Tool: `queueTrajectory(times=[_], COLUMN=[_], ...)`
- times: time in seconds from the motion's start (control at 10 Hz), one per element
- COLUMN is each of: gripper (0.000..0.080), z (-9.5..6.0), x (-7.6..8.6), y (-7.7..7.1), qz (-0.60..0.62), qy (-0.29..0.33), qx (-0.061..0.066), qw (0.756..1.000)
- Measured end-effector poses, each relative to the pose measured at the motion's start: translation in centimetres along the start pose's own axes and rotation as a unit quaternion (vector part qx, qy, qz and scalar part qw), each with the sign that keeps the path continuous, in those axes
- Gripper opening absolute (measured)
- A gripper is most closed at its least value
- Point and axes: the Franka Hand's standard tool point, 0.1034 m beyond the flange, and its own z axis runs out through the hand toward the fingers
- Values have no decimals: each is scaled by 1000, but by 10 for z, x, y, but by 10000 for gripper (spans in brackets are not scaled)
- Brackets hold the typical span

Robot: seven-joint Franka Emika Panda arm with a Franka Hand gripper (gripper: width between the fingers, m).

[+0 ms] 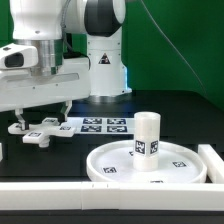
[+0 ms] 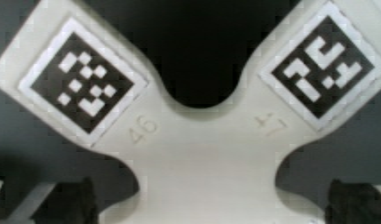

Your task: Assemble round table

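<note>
The white cross-shaped foot [image 1: 42, 130] lies on the black table at the exterior view's left. It fills the wrist view [image 2: 205, 150], with two tagged arms spreading away from me. My gripper [image 1: 42, 120] is low over it and open. Its dark fingers [image 2: 71, 200] stand on either side of the foot's narrow part, with a small gap on each side [image 2: 208, 205]. The large rimmed round disc [image 1: 180, 170] lies at the exterior view's right front. The short cylinder leg [image 1: 148, 134] stands upright at its middle.
The marker board [image 1: 102, 125] lies flat behind the disc, right of the foot. Long white bars edge the work area at the front [image 1: 50, 200] and the right [image 1: 213, 165]. The robot's base [image 1: 105, 60] stands at the back.
</note>
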Motion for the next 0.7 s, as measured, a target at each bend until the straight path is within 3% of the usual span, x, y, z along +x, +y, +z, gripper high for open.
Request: queueTrajectory(times=[0.7], gripper=[649], z=[12], x=[-6], y=[-3], qz=[0], qy=[-10], qx=[7], qw=[1000])
